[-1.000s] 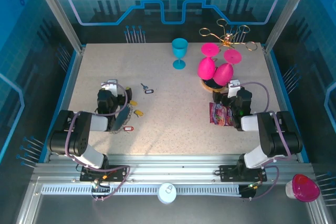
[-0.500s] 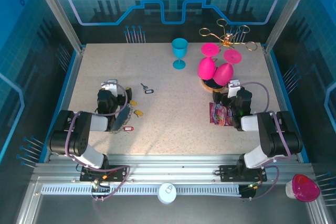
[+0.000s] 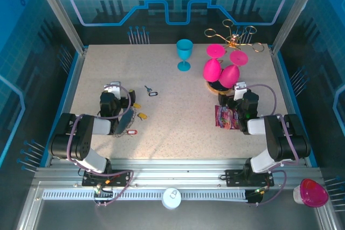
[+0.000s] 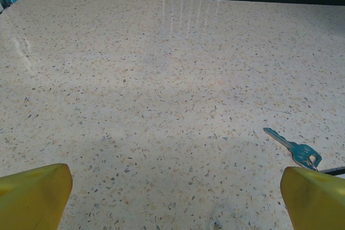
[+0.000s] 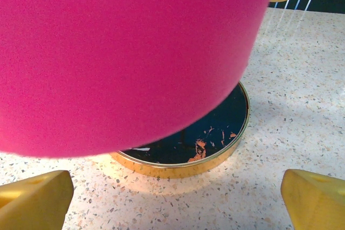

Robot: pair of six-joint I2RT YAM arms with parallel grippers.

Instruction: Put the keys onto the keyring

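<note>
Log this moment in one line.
left jaws open | right jaws open | tiny coloured-head metal keys scattered | thin silver chain keyring lying loose

Smooth, speckled, stone-look tabletop (image 4: 161, 79) with a faint sheen. Shiny, blue-tinted metal key (image 4: 294, 148). Pink goblet (image 5: 129, 52) of smooth, matt plastic. Round base (image 5: 186, 169) with a glossy dark top and a polished gold metal rim. Yellow, matt, plastic-looking fingers (image 4: 32, 195).

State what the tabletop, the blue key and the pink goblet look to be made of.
Tabletop: speckled stone or stone-look composite, smooth, with faint reflections. Blue key: probably colour-coated metal, thin and slightly shiny. Pink goblet: likely matte plastic, opaque, even colour, no glare.
</note>
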